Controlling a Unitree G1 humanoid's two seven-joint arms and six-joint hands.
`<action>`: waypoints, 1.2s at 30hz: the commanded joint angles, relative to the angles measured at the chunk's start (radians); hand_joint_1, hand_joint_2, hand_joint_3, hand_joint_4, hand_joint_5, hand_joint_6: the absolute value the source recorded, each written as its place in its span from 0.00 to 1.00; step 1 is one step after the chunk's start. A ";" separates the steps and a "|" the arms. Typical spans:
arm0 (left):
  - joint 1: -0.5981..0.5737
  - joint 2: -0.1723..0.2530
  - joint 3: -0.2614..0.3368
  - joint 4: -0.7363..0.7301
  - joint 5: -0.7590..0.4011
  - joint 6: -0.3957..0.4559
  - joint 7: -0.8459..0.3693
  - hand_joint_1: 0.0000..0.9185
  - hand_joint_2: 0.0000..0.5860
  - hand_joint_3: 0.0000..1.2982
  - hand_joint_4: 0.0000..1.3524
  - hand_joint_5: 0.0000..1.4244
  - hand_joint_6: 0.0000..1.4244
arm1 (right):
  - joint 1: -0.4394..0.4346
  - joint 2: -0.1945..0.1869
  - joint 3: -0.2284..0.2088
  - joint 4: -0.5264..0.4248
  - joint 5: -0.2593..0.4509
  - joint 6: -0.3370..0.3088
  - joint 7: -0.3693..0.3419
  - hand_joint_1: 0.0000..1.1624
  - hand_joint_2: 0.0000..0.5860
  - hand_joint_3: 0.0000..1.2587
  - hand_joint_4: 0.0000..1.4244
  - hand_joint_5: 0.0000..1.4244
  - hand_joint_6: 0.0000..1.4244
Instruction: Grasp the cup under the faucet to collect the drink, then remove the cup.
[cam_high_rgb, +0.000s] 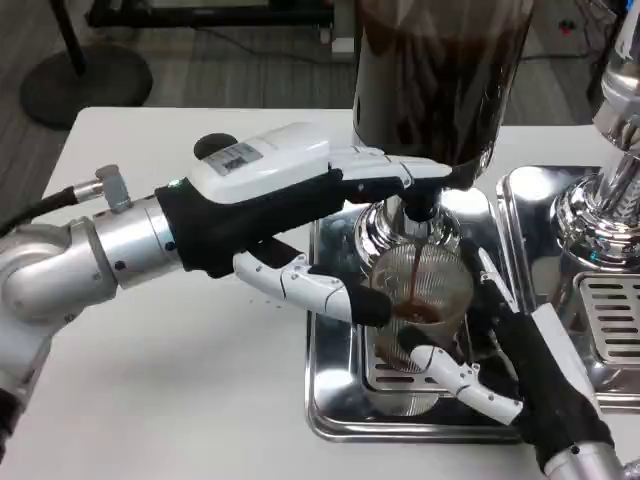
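A clear ribbed cup stands on the grille of the silver drip tray, right under the faucet of the dark drink dispenser. A thin brown stream falls into it and dark drink lies in its bottom. My right hand grips the cup from the right, fingers behind it and thumb in front. My left hand reaches in from the left, its fingers stretched out over the black faucet lever and pressing on it. Its thumb hangs below, close to the cup's left side.
A second chrome dispenser with its own drip tray stands at the right edge, close to my right forearm. The white table spreads to the left and front of the tray.
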 joint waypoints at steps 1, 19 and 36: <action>0.030 0.023 -0.016 0.004 0.027 0.016 -0.025 0.00 0.15 0.14 0.09 0.12 0.10 | -0.024 0.001 0.001 0.025 0.010 -0.028 0.003 0.43 0.29 0.00 0.00 0.00 0.09; 0.030 0.031 -0.014 0.002 0.028 0.026 -0.026 0.00 0.18 0.15 0.09 0.12 0.10 | -0.066 0.001 0.014 0.069 -0.020 -0.027 -0.008 0.54 0.27 0.00 0.00 0.00 0.11; 0.051 0.032 0.022 -0.016 0.035 0.030 0.024 0.00 0.13 0.13 0.07 0.14 0.12 | -0.050 0.020 0.006 0.058 -0.045 -0.024 -0.062 0.54 0.25 0.00 0.00 0.00 0.16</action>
